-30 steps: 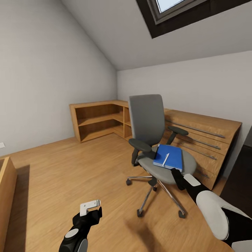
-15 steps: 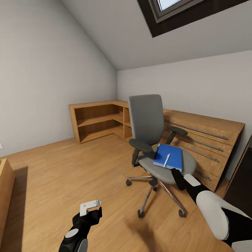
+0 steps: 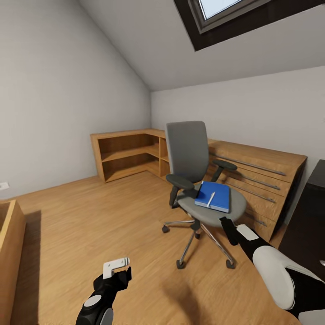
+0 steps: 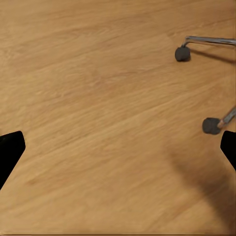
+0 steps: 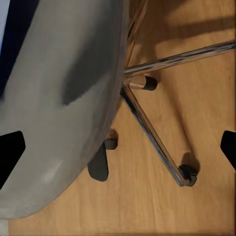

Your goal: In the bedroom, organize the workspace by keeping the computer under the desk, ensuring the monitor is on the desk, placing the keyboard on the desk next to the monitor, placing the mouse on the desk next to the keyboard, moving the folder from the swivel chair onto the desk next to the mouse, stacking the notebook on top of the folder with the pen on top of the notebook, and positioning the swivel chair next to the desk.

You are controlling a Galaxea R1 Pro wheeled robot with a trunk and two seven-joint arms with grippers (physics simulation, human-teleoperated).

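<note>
Swivel chair [image 3: 194, 180], grey upholstered with black armrests and a chrome star base, is standing at the centre of the head frame on the wood floor [image 3: 90, 225], before a light-wood cabinet [image 3: 253, 180]. Lying on its seat is the flat bright blue folder [image 3: 213, 197], carrying a white pen [image 3: 211, 199]. Left gripper [image 3: 118, 266] is hovering at lower left, right gripper [image 3: 232, 228] at lower right near the seat edge; both jaws are spread, empty.
</note>
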